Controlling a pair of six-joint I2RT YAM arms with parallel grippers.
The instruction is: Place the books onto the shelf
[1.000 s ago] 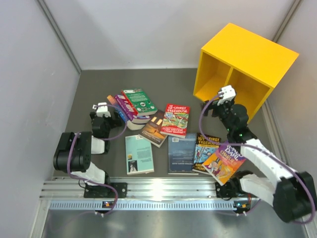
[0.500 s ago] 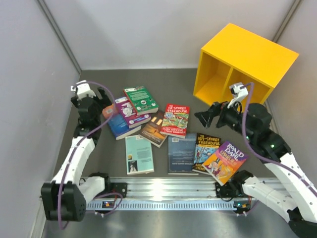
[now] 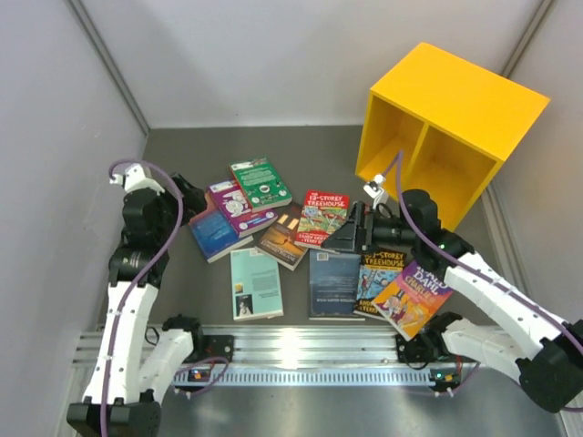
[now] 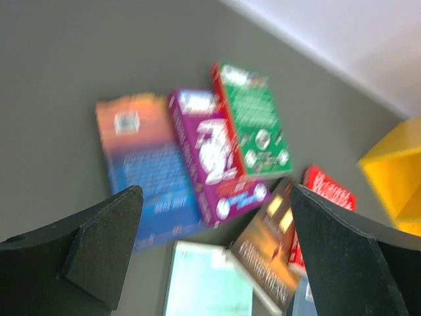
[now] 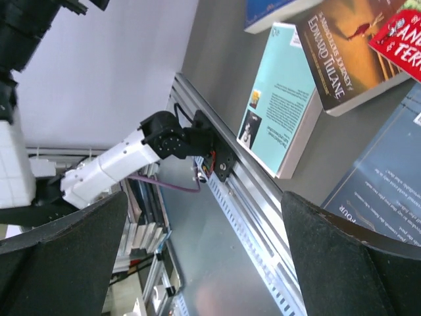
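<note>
Soft, even light is falling from overhead in the top view, casting only faint, short shadows beside the books (image 3: 321, 218) on the grey tabletop (image 3: 200, 150). A white glare is flaring on the metal rail (image 3: 301, 350) at the near edge. The yellow shelf (image 3: 455, 100) is glowing bright on top while its compartments are sitting in shade. The left wrist view is smearing with motion blur, softening every cover and title. The right wrist view is rendering crisp print, with reflections washing out the rail.

White-and-black arms (image 3: 127, 305) – purple cables (image 3: 175, 211) throughout (fingers (image 4: 72, 253) matte black).
</note>
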